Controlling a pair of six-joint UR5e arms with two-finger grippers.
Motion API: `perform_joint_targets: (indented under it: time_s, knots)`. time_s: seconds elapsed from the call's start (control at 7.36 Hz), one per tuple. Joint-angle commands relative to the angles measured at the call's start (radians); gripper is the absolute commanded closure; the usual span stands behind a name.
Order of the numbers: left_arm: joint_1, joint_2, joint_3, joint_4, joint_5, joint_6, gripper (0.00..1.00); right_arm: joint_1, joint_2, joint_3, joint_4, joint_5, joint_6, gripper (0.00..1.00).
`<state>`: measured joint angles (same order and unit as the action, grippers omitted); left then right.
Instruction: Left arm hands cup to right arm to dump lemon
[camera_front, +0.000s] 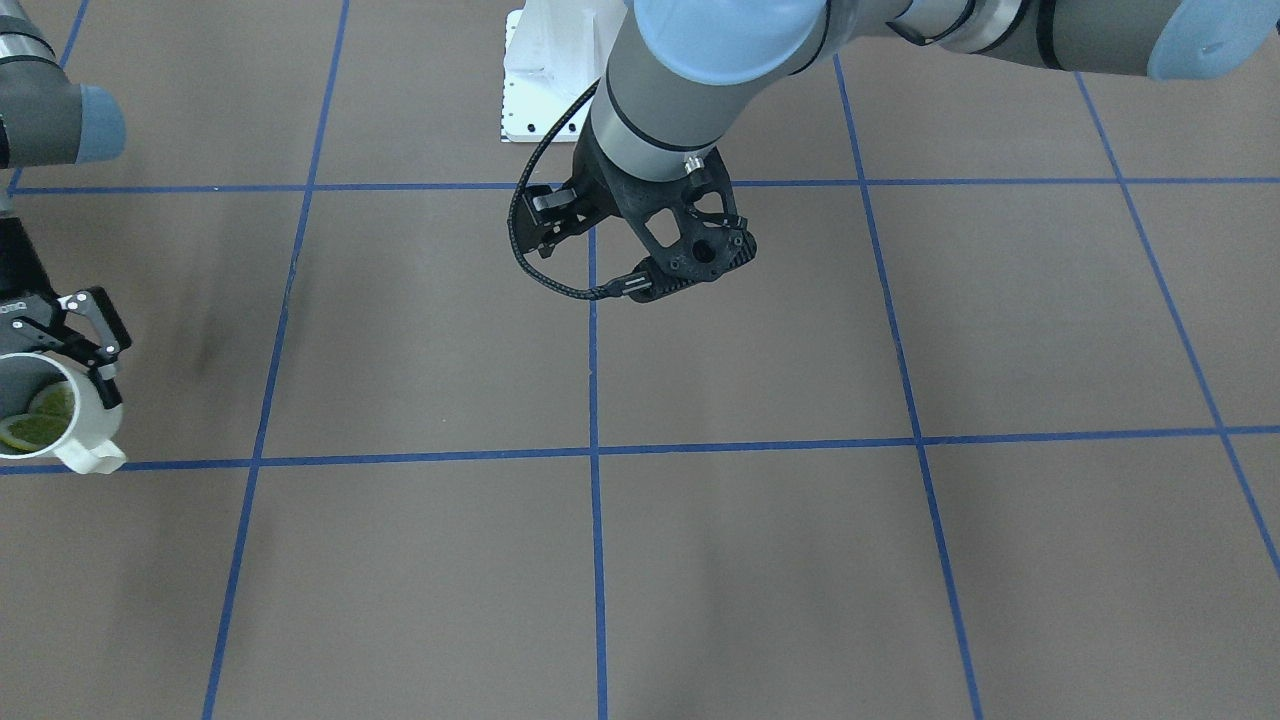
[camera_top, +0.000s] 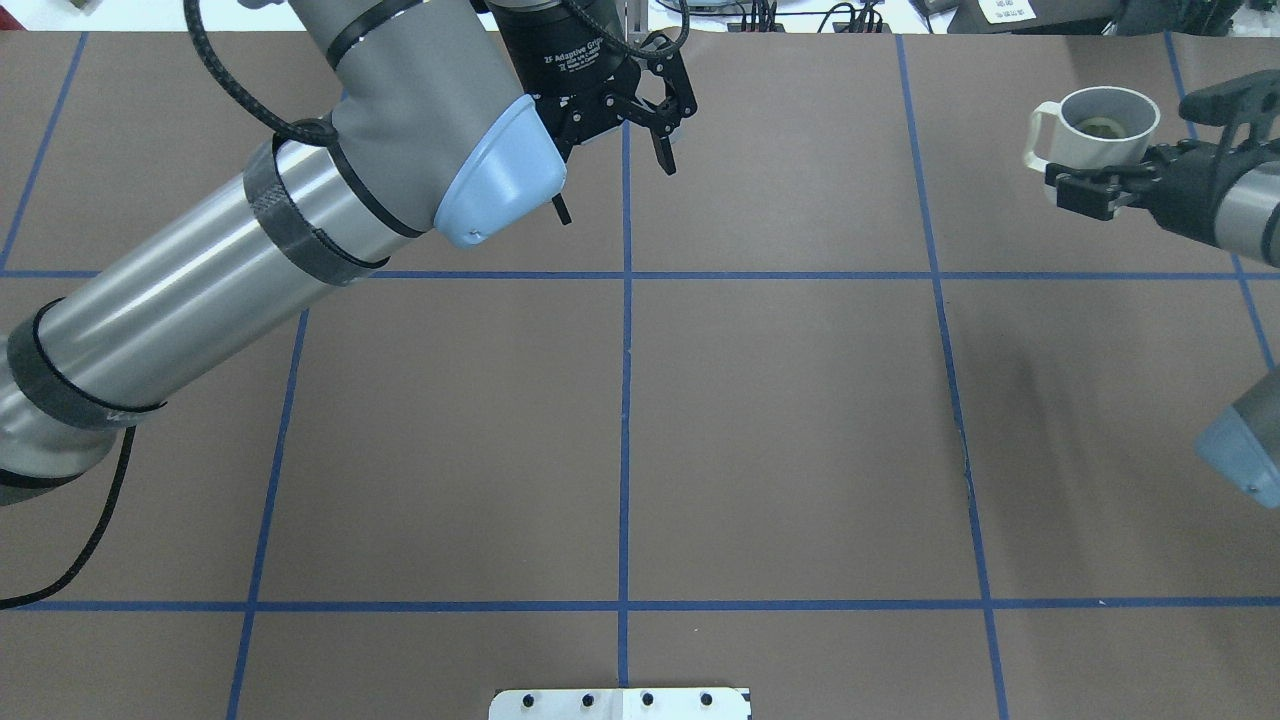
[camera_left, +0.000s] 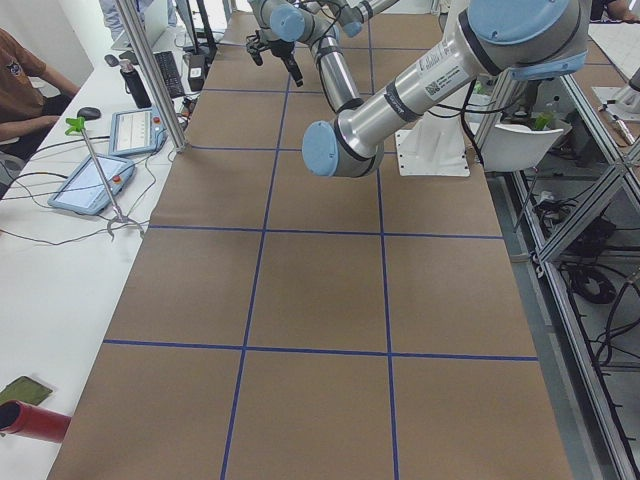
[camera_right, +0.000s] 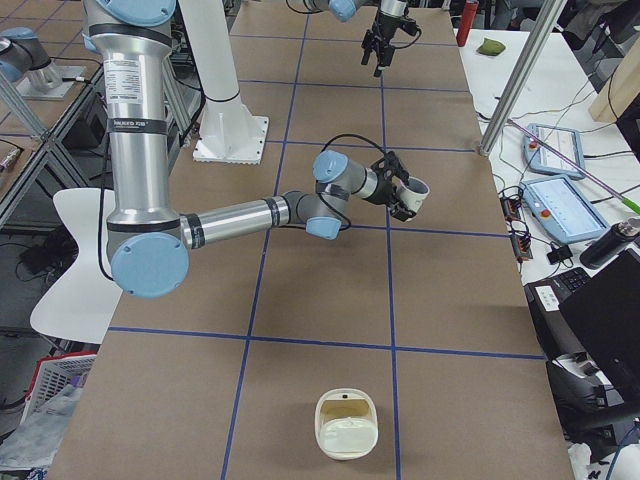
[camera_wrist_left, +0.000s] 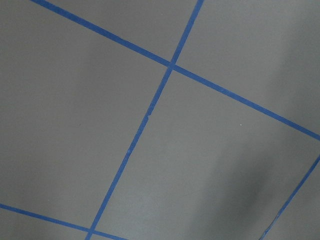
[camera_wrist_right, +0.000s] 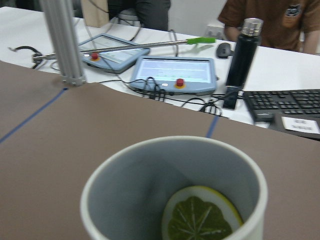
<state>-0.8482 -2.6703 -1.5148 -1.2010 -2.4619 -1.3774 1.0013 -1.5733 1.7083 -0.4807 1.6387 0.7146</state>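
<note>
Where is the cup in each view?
Front-facing: cup at left edge.
Overhead: cup top right.
Exterior left: cannot make it out.
Exterior right: cup at centre.
Left wrist: not in it.
Right wrist: cup bottom centre, close up.
Shared landmark: blue tape grid.

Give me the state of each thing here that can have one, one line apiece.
cup: upright, gripped by the right gripper.
lemon: lying inside the cup, not dumped yet.
right gripper: shut on the cup.
left gripper: open, holding nothing.
bottle: standing upright on the far desk, cap on.
</note>
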Motion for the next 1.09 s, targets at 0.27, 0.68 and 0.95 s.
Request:
perform_joint_targets:
  time_s: [0.27,0.68,0.95]
  knots:
    - [0.001,0.013,-0.021,0.003,0.000,-0.009,0.00,0.209,-0.126,-0.036,0.016,0.023,-0.035,1.00]
    - [0.003,0.061,-0.076,0.004,0.001,-0.011,0.00,0.301,-0.229,-0.044,0.020,0.020,-0.037,1.00]
    - [0.001,0.067,-0.082,0.006,0.001,-0.011,0.00,0.313,-0.337,-0.047,0.173,0.018,-0.029,1.00]
